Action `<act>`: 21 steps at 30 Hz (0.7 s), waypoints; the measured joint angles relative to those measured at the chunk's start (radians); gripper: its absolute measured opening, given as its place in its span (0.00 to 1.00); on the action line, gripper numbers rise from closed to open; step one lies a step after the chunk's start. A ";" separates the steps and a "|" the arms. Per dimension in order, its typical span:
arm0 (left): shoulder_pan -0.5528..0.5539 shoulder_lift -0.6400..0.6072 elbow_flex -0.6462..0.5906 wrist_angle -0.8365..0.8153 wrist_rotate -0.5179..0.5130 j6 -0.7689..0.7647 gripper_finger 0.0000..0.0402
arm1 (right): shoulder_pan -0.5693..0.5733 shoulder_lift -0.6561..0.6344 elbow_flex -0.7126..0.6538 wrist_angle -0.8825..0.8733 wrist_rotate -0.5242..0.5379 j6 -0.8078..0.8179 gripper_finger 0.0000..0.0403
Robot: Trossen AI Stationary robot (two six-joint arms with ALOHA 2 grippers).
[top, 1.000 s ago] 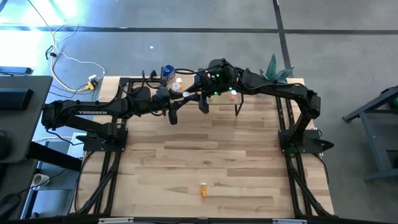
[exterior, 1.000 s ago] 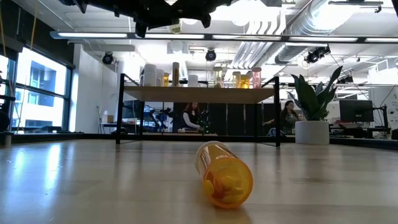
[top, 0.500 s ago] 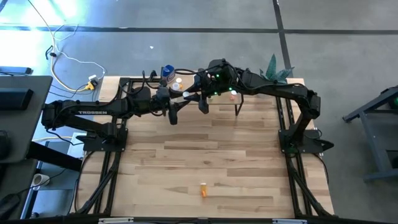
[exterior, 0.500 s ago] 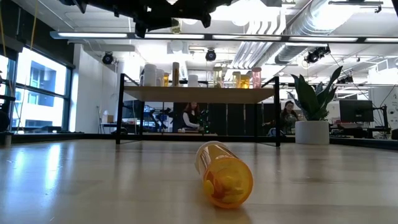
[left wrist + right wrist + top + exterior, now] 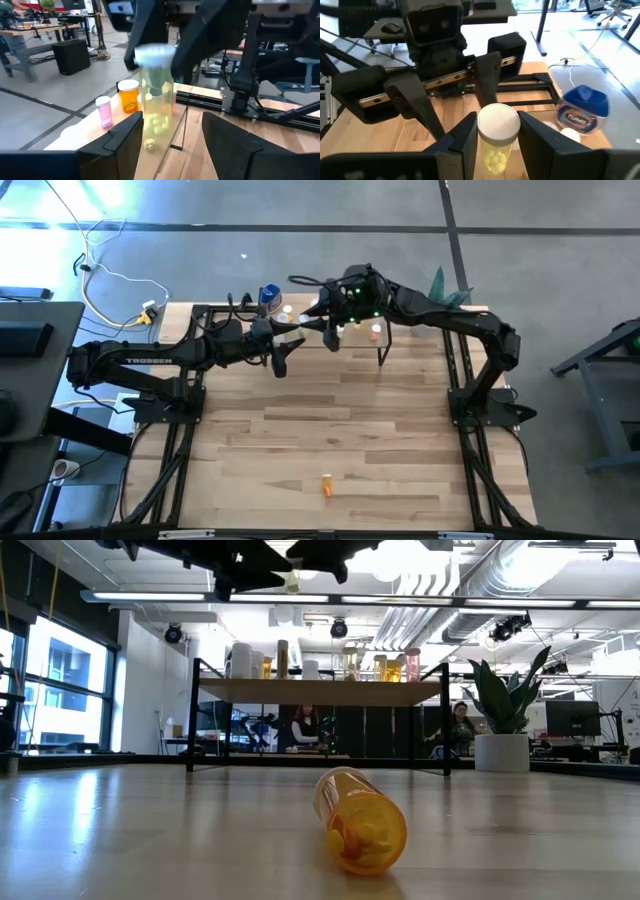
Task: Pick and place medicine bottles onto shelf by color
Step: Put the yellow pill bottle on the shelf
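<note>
A pale yellow medicine bottle (image 5: pixel 496 145) with a white cap hangs in the air by the shelf, and my right gripper (image 5: pixel 497 131) is shut on it. My left gripper (image 5: pixel 170 142) faces it, open, with a finger on either side of the bottle's (image 5: pixel 156 107) lower half. In the high view both grippers (image 5: pixel 328 332) (image 5: pixel 293 337) meet at the table's far edge. On the shelf (image 5: pixel 320 691) stand several bottles, among them a pink one (image 5: pixel 104 112), an orange one (image 5: pixel 128 95) and a blue-topped one (image 5: pixel 582 110). An orange bottle (image 5: pixel 327 484) (image 5: pixel 362 820) lies on its side near the front edge. My right gripper pinches the bottle's top end between its two fingers, at the white cap (image 5: pixel 498 120). The fingers (image 5: pixel 150 35) slant down onto it from above and from the table's right. The bottle hangs upright below them, lifted clear.
A potted green plant (image 5: pixel 440 288) stands at the far right corner, next to the shelf. The wide wooden tabletop (image 5: pixel 330 420) stretches between the shelf and the lying orange bottle. People sit at desks in the room beyond the table (image 5: pixel 305 728).
My left gripper has opened and let go of the pale yellow bottle, staying in place. My right gripper, still shut on the bottle's top, has shifted a little toward the far edge with it.
</note>
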 joint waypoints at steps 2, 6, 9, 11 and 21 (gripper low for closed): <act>0.003 0.000 0.000 0.000 -0.011 0.000 0.49 | -0.009 -0.010 0.000 -0.003 0.000 0.000 0.28; 0.005 0.000 0.000 0.001 -0.040 0.000 0.49 | -0.031 -0.033 0.000 -0.038 0.000 0.003 0.28; 0.006 -0.005 0.004 0.001 -0.060 0.000 0.49 | -0.051 -0.051 0.000 -0.065 0.002 0.014 0.28; 0.012 -0.007 0.016 0.005 -0.066 0.005 0.49 | -0.065 -0.063 0.000 -0.072 0.009 0.018 0.28; 0.059 -0.010 0.044 -0.005 -0.069 0.027 0.49 | -0.127 -0.146 0.000 -0.097 0.102 -0.009 0.28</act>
